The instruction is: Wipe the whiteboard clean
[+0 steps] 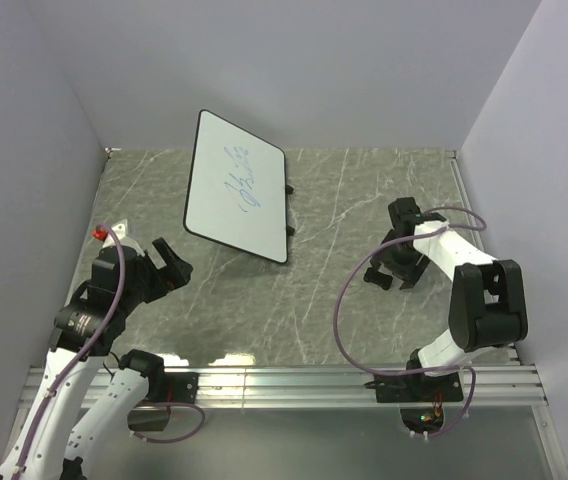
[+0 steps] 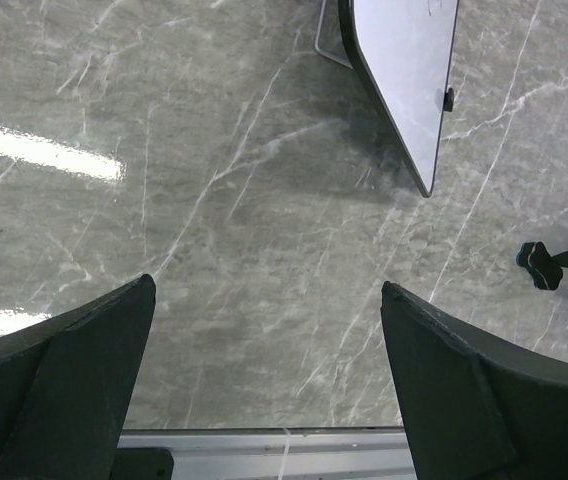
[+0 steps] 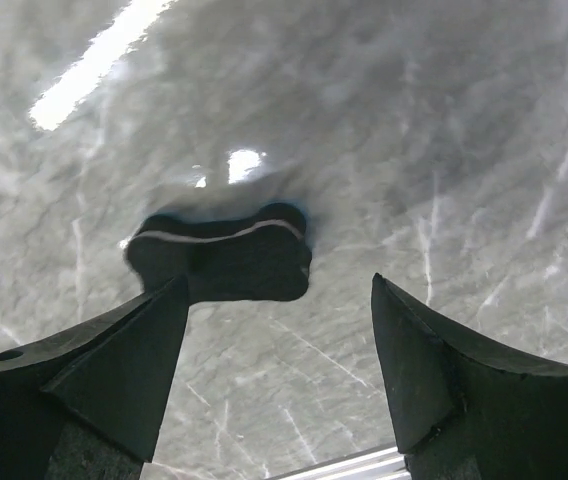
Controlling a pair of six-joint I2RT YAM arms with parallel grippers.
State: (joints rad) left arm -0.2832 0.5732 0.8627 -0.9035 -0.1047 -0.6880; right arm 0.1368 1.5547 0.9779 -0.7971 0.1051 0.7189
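**Top view.** The whiteboard (image 1: 236, 200) stood tilted on small black feet at the far left of the table (image 1: 334, 300). Blue handwriting (image 1: 244, 180) was still unwiped across its middle. By that sign the erasing had not begun, and all of the wiping was still to do. The left gripper (image 1: 169, 260) hung near the board's lower corner with its fingers spread and nothing between them. The right gripper (image 1: 396, 275) was well apart from the board on the right side, low over a small dark block (image 1: 374, 277). The table was grey stone-patterned with pale veins and glossy. Plain pale walls (image 1: 314, 70) enclosed it on three sides, and a metal rail (image 1: 314, 385) ran along the near edge.

**Left wrist view.** The left gripper (image 2: 267, 288) was wide apart and empty above bare table (image 2: 214, 200). The whiteboard (image 2: 409, 70) showed at the top right, seen at a slant, with one foot (image 2: 448, 98) visible. A bright strip of lamp glare lay on the left.

**Right wrist view.** The right gripper (image 3: 279, 285) was parted and held nothing. Just ahead of it lay the dark block (image 3: 219, 250), bone-shaped with a pale line along its top, probably the eraser. It was not yet grasped, so picking it up seemed the first step left. Lamp glare shone on the table (image 3: 464, 150) here too.
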